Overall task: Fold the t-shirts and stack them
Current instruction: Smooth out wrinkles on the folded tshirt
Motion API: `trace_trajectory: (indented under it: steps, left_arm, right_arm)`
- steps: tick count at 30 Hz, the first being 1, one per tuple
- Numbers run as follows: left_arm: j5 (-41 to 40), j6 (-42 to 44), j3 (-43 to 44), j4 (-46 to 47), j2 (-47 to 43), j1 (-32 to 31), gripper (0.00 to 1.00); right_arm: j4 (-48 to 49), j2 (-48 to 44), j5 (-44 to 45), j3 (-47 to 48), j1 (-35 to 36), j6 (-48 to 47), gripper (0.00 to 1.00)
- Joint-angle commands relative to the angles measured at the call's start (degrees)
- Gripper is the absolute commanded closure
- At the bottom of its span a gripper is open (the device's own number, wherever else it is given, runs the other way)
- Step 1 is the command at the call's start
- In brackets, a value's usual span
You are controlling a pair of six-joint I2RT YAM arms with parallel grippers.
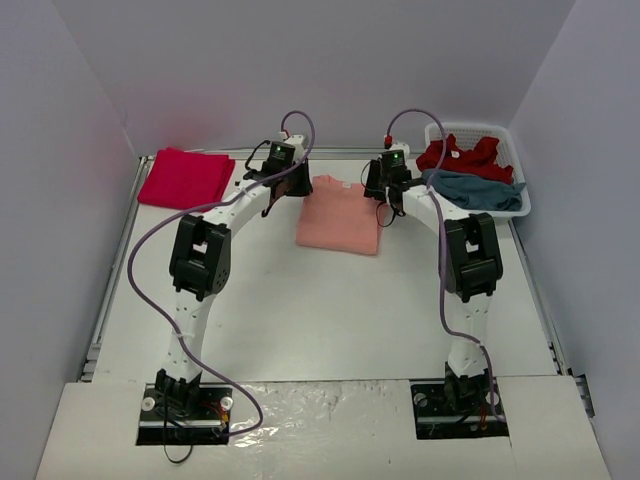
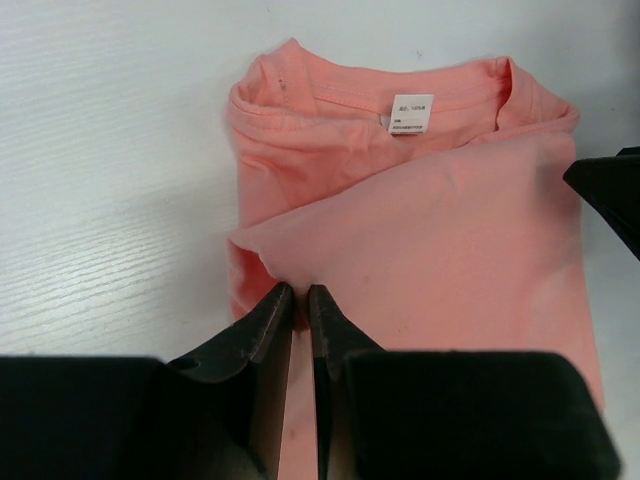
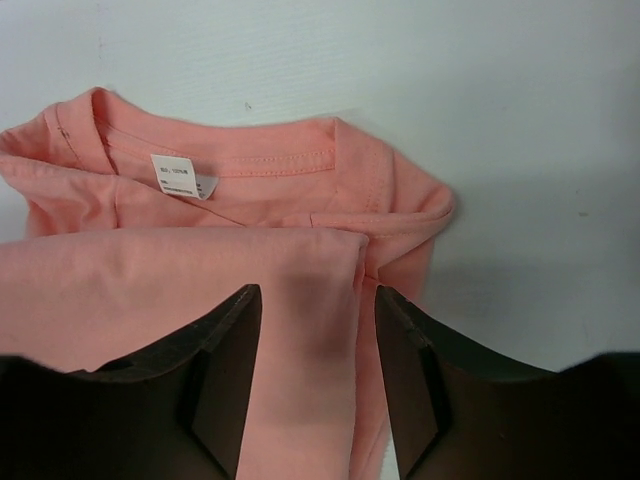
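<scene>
At the left corner of the folded flap [image 2: 440, 240], the left pincer [image 2: 300, 292] is all but closed, nipping the salmon t-shirt [image 1: 340, 215]. The right pincer [image 3: 318, 295] stands open astride the flap's right corner. The collar [image 3: 240, 160] lies just ahead of both, mid-counter [image 1: 300, 300]; the flap's edge runs crosswise between them.

1. Bright, even overhead light; the white surface [image 1: 320, 300] shows only faint shadows.
2. Glare ripples along its near edge.
3. Up close, left hand [image 2: 300, 292] and right hand [image 3: 318, 295] look dark, soft-edged; grey shadow beside the salmon t-shirt [image 3: 250, 190].
</scene>
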Motion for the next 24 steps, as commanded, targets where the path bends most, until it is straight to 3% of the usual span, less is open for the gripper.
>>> trace_trajectory:
  steps: [1,15,21,24]
  left_arm:
    - [-0.59,1.32,2.88,-1.06,-0.09,-0.33,0.88]
    - [-1.73,2.29,3.06,-2.03,0.7,-0.16,0.88]
    - [-1.73,2.2,3.32,-2.2,1.22,-0.24,0.88]
    - [-1.56,2.2,3.76,-2.56,1.31,-0.24,0.88]
  right_arm:
    - [-0.03,2.05,-0.83,2.07,0.0,0.66,0.55]
    - [0.06,6.98,-2.15,4.36,-0.52,1.01,0.58]
    - [1.11,7.77,-5.49,4.18,-0.79,1.45,0.72]
    - [1.2,7.51,-5.49,4.09,-0.79,1.36,0.74]
